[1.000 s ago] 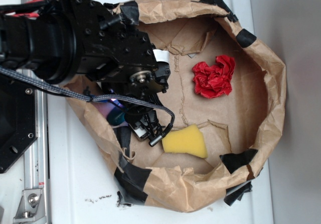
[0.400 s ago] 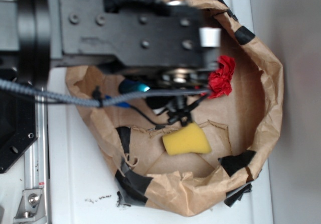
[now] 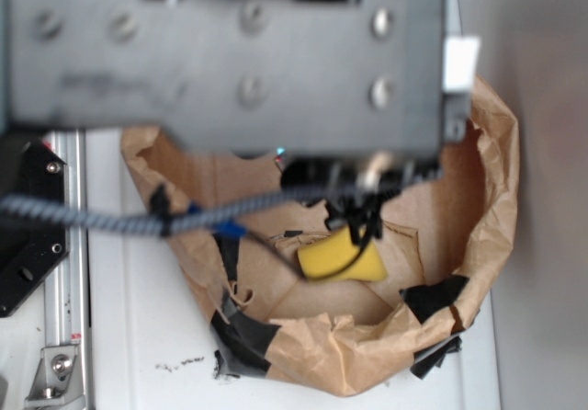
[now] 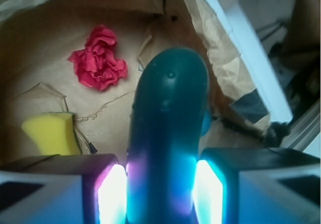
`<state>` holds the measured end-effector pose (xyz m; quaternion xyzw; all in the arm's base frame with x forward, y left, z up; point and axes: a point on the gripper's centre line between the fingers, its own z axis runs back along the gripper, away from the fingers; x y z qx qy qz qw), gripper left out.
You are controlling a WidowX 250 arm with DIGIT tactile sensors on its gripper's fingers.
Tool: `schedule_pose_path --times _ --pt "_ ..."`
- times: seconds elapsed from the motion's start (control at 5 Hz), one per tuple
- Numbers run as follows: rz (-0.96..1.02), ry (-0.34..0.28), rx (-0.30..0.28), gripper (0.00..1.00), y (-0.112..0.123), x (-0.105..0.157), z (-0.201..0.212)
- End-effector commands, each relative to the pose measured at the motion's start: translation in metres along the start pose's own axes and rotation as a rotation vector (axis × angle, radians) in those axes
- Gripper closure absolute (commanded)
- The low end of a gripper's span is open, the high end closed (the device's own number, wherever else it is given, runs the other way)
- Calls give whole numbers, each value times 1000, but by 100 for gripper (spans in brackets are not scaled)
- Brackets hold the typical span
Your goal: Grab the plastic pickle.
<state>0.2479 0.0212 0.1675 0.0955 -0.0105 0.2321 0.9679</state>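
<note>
overhead, gripper (image 4: 160,196) clamped on plastic pickle (image 4: 168,133), yellow sponge (image 4: 50,132) and red cloth (image 4: 99,65) below in paper bowl (image 3: 487,162)

In the exterior view, the upper half is filled by the blurred black arm (image 3: 230,56), cut off at the top and left edges. The far part of the paper bag (image 3: 487,180) is hidden behind it. The sponge (image 3: 340,256) is partly covered by cables. In the wrist view, the pickle (image 4: 168,133) is cut off at the bottom edge, and the pincer (image 4: 160,196) pads are washed out by glare.
</note>
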Motion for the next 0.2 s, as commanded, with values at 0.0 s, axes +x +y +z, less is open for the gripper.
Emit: schedule_pose_path --times 0.0 --pt "-124 -141 -91 100 -4 2 -6"
